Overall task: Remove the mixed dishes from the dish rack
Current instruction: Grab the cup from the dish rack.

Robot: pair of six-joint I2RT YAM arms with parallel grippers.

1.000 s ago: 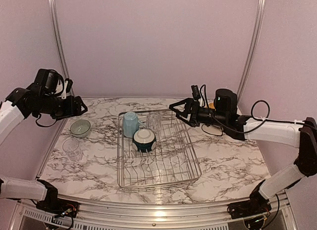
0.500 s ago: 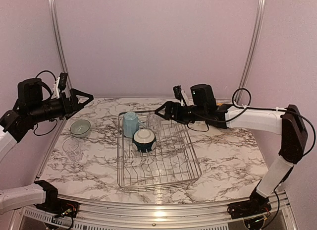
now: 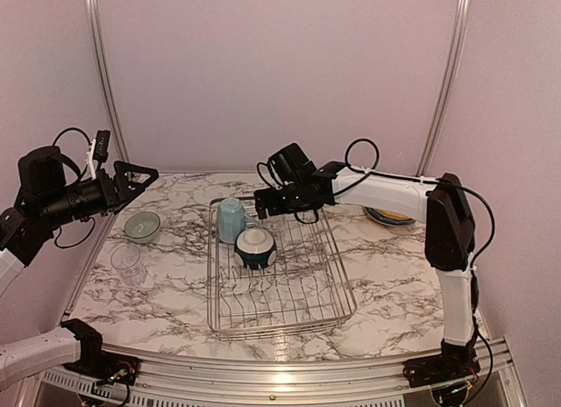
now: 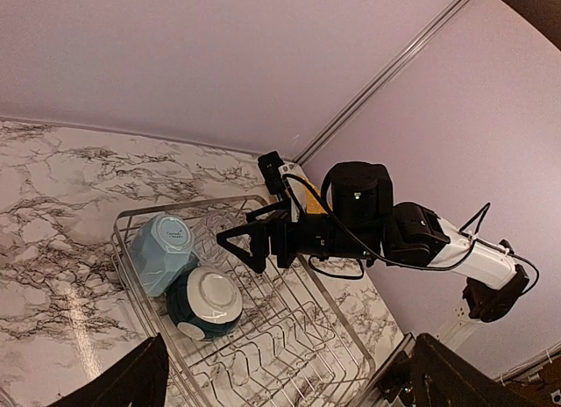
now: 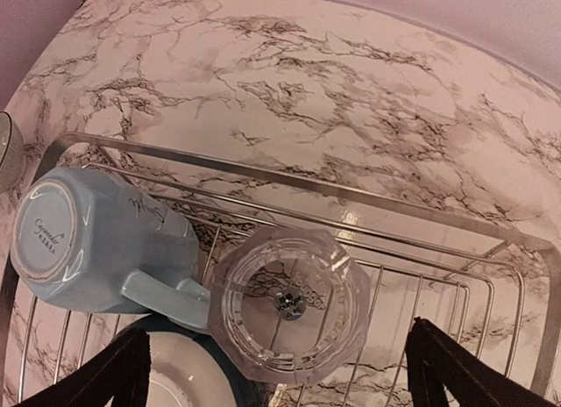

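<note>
Pale lilac walls [image 3: 280,74] closed me in on three sides, a silver metal strip [image 3: 98,65] running up each back corner. Below me lay a table [image 3: 394,275] with a white, grey-veined marble top, light glaring off its near edge.

Rectangular wire-grid dish rack [image 3: 289,289] was silver | faceted ceramic mug [image 3: 231,219] was light blue | round ceramic bowl [image 3: 255,247] showed dark teal sides, white base | faceted glass tumbler [image 5: 294,303] was clear | small round bowl [image 3: 142,225] was grey-green | tabletop [image 3: 394,267] bore white marble with dark grey veining.
</note>
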